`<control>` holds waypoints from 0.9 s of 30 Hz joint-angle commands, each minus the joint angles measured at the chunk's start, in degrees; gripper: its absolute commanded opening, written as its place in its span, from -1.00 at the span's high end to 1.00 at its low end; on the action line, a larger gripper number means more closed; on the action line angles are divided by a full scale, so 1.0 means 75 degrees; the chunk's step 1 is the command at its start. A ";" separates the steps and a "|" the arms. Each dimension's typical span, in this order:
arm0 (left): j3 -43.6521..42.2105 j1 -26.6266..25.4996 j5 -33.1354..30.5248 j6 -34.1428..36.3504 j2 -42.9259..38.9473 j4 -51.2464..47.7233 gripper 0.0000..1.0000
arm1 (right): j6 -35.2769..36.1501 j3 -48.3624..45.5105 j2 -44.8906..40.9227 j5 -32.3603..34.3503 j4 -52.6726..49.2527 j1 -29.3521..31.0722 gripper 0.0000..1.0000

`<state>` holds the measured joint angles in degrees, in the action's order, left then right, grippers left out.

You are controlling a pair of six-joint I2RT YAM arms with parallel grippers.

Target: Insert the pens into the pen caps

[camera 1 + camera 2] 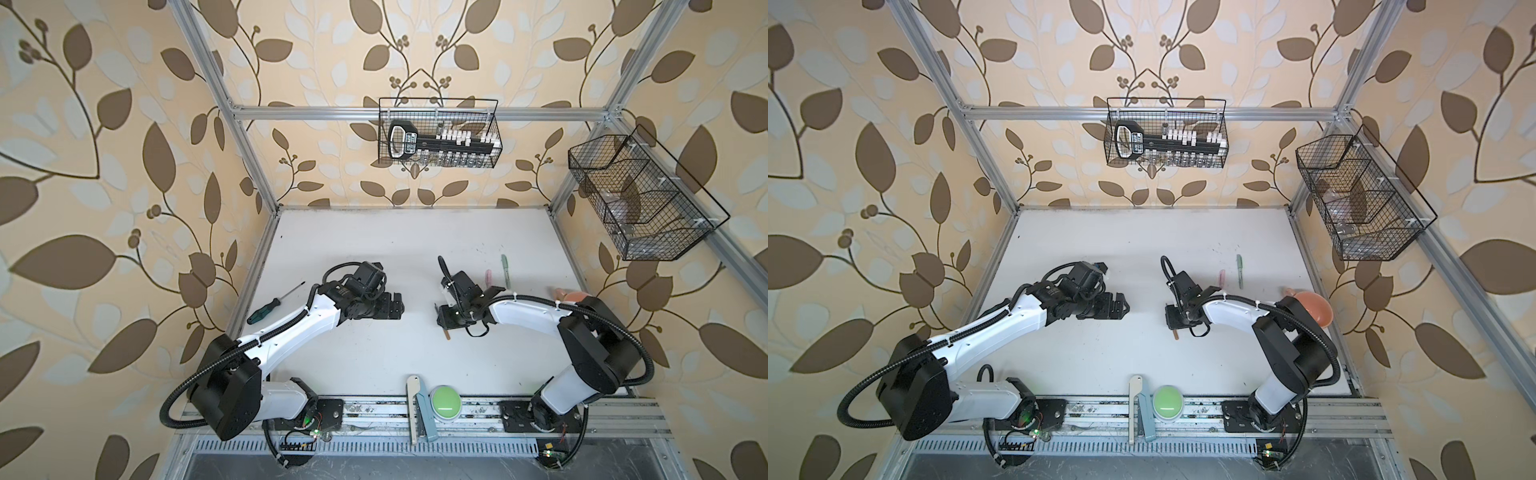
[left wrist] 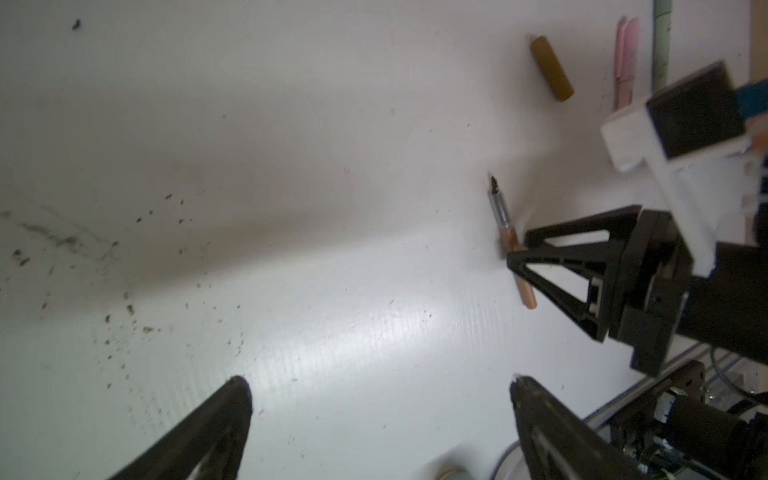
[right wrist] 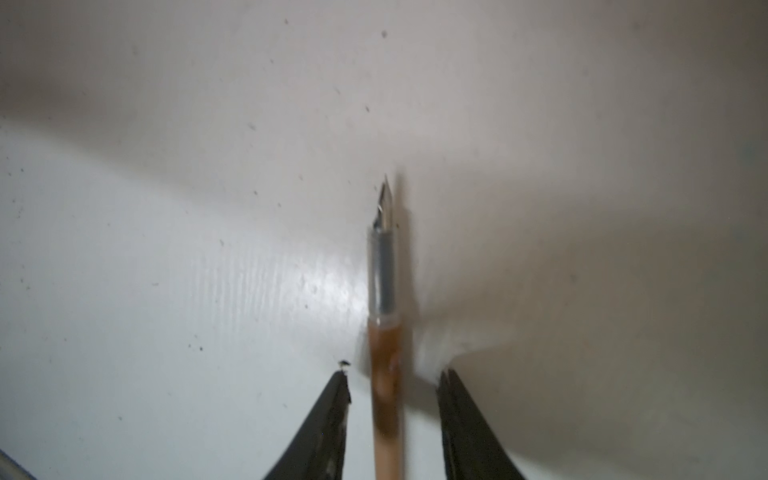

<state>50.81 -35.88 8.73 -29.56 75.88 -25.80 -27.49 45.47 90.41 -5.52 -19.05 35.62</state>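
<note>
The slim brown-barrelled fountain pen with a clear collar and dark pointed tip [image 3: 384, 332] lies flat on the white desk [image 1: 374, 249], as far as we can judge. The right gripper [image 3: 395, 374] straddles its barrel, jaws apart with a strip of desk showing on each side, so nothing is clamped. The pen's long axis runs straight out between the jaws, tip leading away from the wrist. In the left wrist view the short stubby brown plastic cap [image 2: 552, 68] lies beyond that tip, a little to one side and roughly along the same line; we cannot tell which end is open. The left gripper [image 2: 378, 381], jaws wide apart and empty, hangs well apart from the pen, so we judge the right arm is the one to close on the barrel
</note>
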 commanded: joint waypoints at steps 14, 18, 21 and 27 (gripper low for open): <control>0.1452 -0.1732 0.0311 -0.1403 0.3001 0.1428 -0.89 | -0.0917 -0.2307 -0.4501 0.0098 -0.0678 -0.1072 0.24; 0.2416 -0.1981 -0.0073 -0.1357 0.3676 0.0305 -0.64 | -0.0937 -0.2483 -0.5633 0.0151 -0.1059 -0.1530 0.25; 0.3352 -0.2166 -0.0175 -0.1258 0.4308 -0.0688 -0.45 | -0.0907 -0.2603 -0.6068 0.0052 -0.1234 -0.1739 0.26; 0.4577 -0.2477 -0.0199 -0.1329 0.5282 -0.2450 -0.35 | -0.0823 -0.2697 -0.6487 -0.0094 -0.1409 -0.1908 0.31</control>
<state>82.72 -53.08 8.49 -39.18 114.30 -33.67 -33.58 26.39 43.24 -5.80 -27.90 21.58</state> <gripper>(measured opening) 0.680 0.347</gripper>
